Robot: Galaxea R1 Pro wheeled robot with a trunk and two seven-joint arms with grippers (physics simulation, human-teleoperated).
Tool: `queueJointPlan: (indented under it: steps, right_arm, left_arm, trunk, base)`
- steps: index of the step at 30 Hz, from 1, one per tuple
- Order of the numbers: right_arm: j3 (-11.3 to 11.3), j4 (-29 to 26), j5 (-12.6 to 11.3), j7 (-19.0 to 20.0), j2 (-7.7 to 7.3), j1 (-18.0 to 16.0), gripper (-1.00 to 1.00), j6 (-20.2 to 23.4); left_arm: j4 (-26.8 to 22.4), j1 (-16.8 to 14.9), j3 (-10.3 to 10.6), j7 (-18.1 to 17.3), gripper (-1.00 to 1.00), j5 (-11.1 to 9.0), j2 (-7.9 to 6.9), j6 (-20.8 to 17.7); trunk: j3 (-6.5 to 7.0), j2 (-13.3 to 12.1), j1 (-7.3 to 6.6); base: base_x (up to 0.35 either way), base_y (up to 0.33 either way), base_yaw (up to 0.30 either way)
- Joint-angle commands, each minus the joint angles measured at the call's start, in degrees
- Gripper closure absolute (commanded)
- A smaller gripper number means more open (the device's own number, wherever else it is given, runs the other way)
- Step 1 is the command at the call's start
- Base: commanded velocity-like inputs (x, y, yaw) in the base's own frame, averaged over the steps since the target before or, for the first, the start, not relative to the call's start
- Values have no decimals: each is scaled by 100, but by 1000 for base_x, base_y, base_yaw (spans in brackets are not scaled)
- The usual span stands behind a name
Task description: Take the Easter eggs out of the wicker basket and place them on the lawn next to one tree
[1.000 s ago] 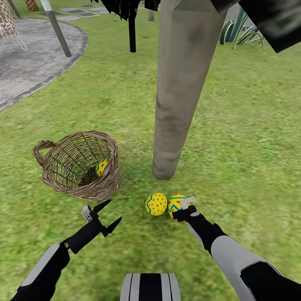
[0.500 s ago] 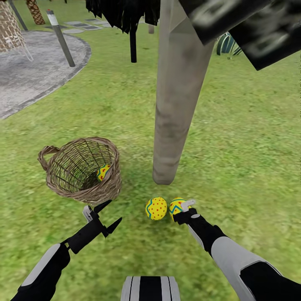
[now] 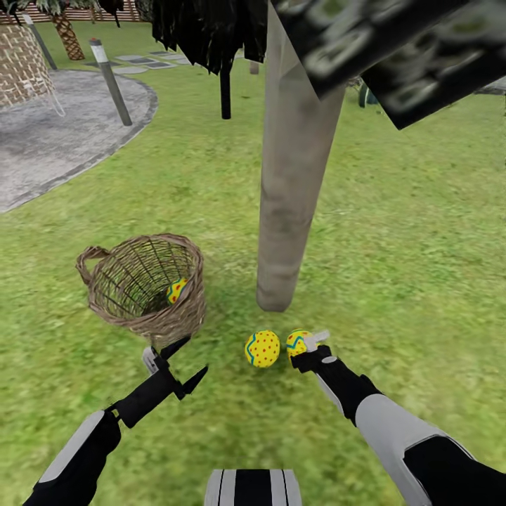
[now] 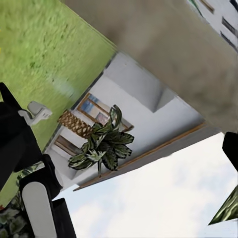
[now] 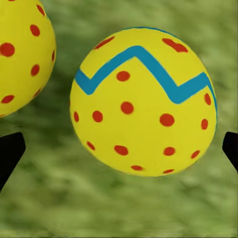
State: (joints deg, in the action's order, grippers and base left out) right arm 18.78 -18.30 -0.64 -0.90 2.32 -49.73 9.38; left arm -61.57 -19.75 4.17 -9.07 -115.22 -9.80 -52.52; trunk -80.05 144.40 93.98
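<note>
Two eggs at the tree, one in the basket.

At lower centre of the head view two eggs lie on the lawn [image 3: 422,232] just below the foot of the tree [image 3: 292,197]: the left egg [image 3: 262,348] and the right egg [image 3: 298,343], close together. The right gripper [image 3: 313,348] sits at the right egg, spread, its tips well clear on either side of that egg in the wrist view [image 5: 144,101]. The third egg [image 3: 176,289] lies inside the tilted basket [image 3: 151,320] at left. The left gripper [image 3: 176,362] hangs spread just in front of the basket. The eggs look smooth, hard and round, probably light and apt to roll or slip; pinch across the widest middle.
</note>
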Motion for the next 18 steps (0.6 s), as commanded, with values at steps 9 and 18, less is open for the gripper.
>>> queueJointPlan:
  steps: [9, 18]
  right_arm:
    - [29, -33, -6, -6, -4, -7, -100, 47]
    - [29, -38, -6, -6, -4, -9, -100, 48]
  left_arm:
    - [13, 6, 48, -51, -100, 35, 37, -3]
    - [13, 6, 48, -22, -100, 45, 34, 3]
  trunk:
    - [-3, 1, -5]
    - [-3, 1, -5]
  base:
    - [-341, 0, 0]
    - [-341, 0, 0]
